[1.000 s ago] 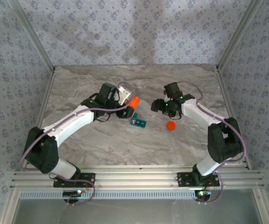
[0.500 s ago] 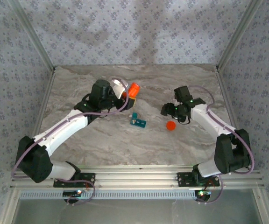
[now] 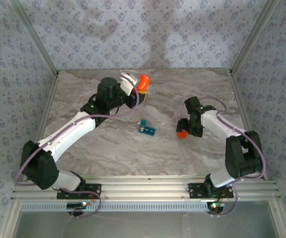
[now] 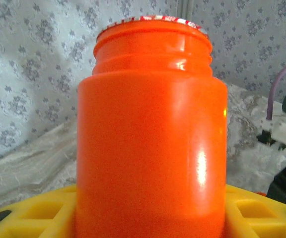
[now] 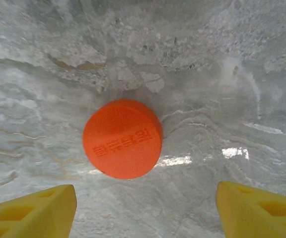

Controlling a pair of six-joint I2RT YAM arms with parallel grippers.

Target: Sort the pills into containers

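Note:
My left gripper [image 3: 137, 87] is shut on an orange cylindrical bottle [image 3: 143, 82], held up over the far part of the table. In the left wrist view the bottle [image 4: 150, 139] stands uncapped between my yellow fingers [image 4: 29, 213], with a sealed rim on top. The small teal pill box [image 3: 146, 129] lies near the table's middle. An orange round cap [image 3: 181, 134] lies flat to its right. My right gripper [image 3: 187, 127] hangs open just over the cap. In the right wrist view the cap [image 5: 122, 138] lies just beyond the spread fingertips [image 5: 34, 210]. A few pale pills are in view in the pill box's open compartment.
The marble table [image 3: 108, 153] is walled by patterned panels on three sides. A metal rail [image 3: 143, 186] carrying both arm bases runs along the near edge. The left arm stretches diagonally across the table's left half.
My left arm has carried the bottle up and back, away from the pill box. The right gripper has swung toward the cap and spread its jaws a little wider.

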